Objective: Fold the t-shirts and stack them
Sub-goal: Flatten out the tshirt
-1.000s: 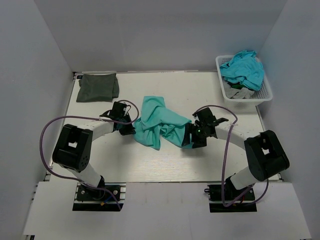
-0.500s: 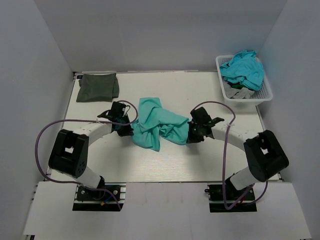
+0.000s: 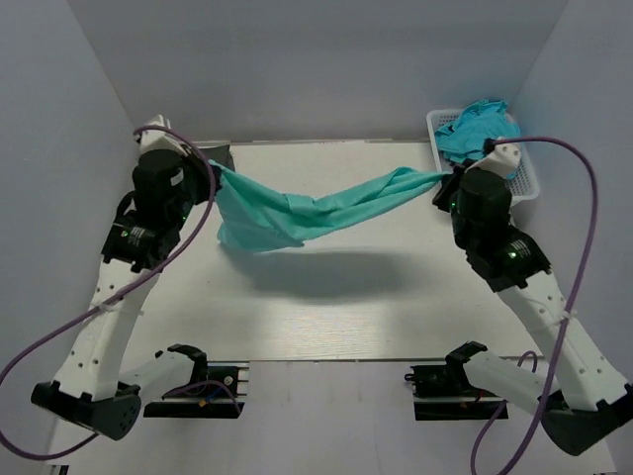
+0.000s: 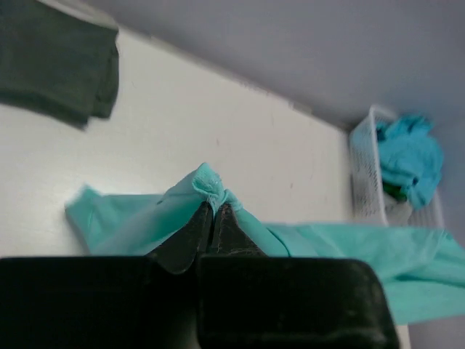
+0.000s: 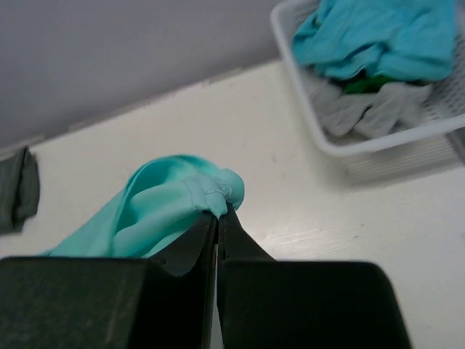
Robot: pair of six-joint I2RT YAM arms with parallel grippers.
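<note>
The teal-green t-shirt (image 3: 297, 213) hangs in the air between the two arms, clear of the white surface (image 3: 297, 327). It is strung out as a sagging band, with a wider bunch drooping nearer the left side. One end is pinched in the left end effector (image 3: 211, 166), the other in the right end effector (image 3: 445, 183). Each wrist view shows the two dark fingers pressed together on a small gathered tuft of teal cloth, the rest of the shirt trailing away below and beyond the fingertips.

Both arms are raised and reach up and toward the far side of the surface, the left one over the far left corner, the right one just beside the basket (image 3: 495, 198). Their wrists face each other across the span of cloth. A purple cable loops from each arm.

There are two arms with one end effector each. One teal-green t-shirt is held. One dark olive-green t-shirt (image 4: 58, 73) lies folded flat at the far left corner of the surface, mostly hidden behind the left arm in the top view. One white mesh basket stands at the far right corner, holding a heap of turquoise cloth (image 5: 378, 36) over grey cloth (image 5: 363, 109), with a small patch of green between them.
</note>
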